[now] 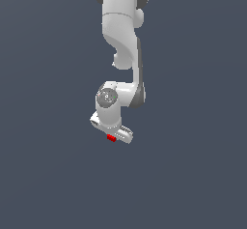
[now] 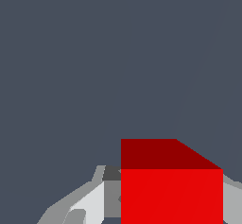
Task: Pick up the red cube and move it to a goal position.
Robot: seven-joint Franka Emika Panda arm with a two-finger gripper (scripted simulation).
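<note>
The red cube [image 1: 111, 138] sits at the lower end of the white arm, under the hand, against the plain grey-blue ground. My gripper [image 1: 115, 136] is closed around it. In the wrist view the red cube [image 2: 171, 190] fills the space between the two fingers, and my gripper [image 2: 165, 204] holds it with a grey finger [image 2: 90, 202] against one side and the other finger showing at the cube's far side. The cube's darker upper face and bright front face both show. Whether the cube rests on the ground or hangs above it cannot be told.
The white arm [image 1: 123, 35] reaches down from the top of the exterior view. Only a uniform grey-blue surface [image 1: 48, 175] surrounds it. No goal marker shows in either view.
</note>
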